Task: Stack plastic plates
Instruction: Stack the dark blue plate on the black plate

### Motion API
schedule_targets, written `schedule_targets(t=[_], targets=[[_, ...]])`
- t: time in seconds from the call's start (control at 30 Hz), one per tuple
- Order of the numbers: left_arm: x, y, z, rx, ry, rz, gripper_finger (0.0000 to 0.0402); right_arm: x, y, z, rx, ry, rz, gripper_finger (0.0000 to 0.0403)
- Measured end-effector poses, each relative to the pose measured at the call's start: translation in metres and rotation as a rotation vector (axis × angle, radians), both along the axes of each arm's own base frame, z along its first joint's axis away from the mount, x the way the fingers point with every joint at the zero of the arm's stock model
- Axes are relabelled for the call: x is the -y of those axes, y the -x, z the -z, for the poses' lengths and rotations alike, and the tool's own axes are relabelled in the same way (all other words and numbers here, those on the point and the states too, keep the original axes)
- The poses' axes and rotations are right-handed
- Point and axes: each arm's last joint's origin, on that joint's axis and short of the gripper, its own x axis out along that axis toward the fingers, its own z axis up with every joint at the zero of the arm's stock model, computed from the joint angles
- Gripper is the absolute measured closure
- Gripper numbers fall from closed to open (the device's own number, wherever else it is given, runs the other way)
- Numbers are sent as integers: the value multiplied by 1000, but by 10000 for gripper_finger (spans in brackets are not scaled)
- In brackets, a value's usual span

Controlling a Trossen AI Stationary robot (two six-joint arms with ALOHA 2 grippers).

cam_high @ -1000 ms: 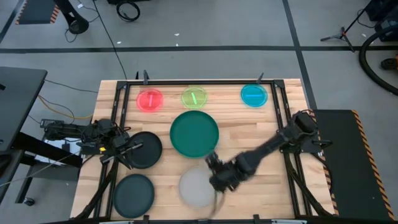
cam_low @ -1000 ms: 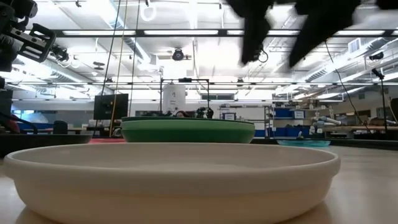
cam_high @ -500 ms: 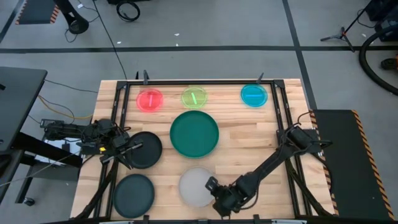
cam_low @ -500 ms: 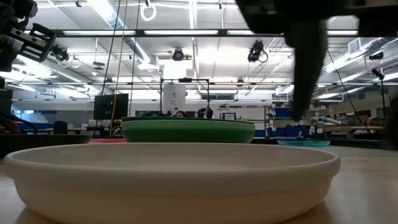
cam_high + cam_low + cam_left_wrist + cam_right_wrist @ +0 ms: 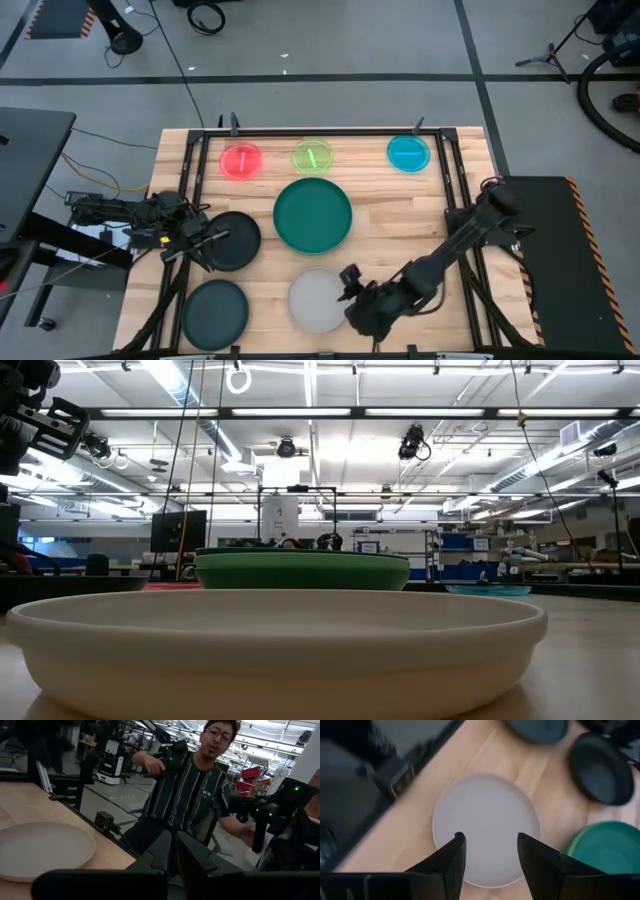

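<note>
Little looks stacked beyond the green plates (image 5: pixel 313 214) mid-table; the grey plate (image 5: pixel 318 300), two black plates (image 5: pixel 232 240) and three small ones lie apart; the right gripper (image 5: pixel 489 851), fingers spread, hovers over grey; the left gripper (image 5: pixel 205 241), unreadable, waits by black.

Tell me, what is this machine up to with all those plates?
It is stacking plastic plates. The right gripper, fingers open, hovers beside the pale grey plate at the table's near edge, holding nothing. The left gripper waits by a black plate. The green stack sits mid-table; three small coloured plates line the far edge.
</note>
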Motion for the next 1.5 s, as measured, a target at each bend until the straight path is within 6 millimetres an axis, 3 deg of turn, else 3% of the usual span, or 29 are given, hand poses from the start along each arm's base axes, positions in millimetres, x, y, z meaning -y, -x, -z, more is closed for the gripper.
schedule_targets(t=[0.2, 0.4, 0.63, 0.77, 0.97, 1.1, 1.33, 1.5], targets=[[-1, 0, -2, 62, -25, -18, 363, 18, 24, -42, 37, -139, 149, 218], [-2, 0, -11, 161, -5, -85, 363, 37, 39, -67, 123, -141, 323, 219], [-4, 4, -26, 379, 2, -154, 363, 44, 39, -68, 170, -142, 449, 219], [-11, 0, -30, 479, -37, -423, 363, 45, 34, -55, 174, -152, 507, 219], [-28, -14, -21, 206, -96, -886, 363, 50, 31, -41, 185, -182, 586, 219], [-35, -19, -36, 25, -164, -1061, 363, 50, 29, -42, 231, -183, 613, 219], [-35, -30, -75, -86, -199, -1041, 363, 52, 27, -43, 308, -139, 664, 219], [-34, -34, -86, -153, -190, -982, 363, 51, 17, -35, 333, -115, 691, 219]])
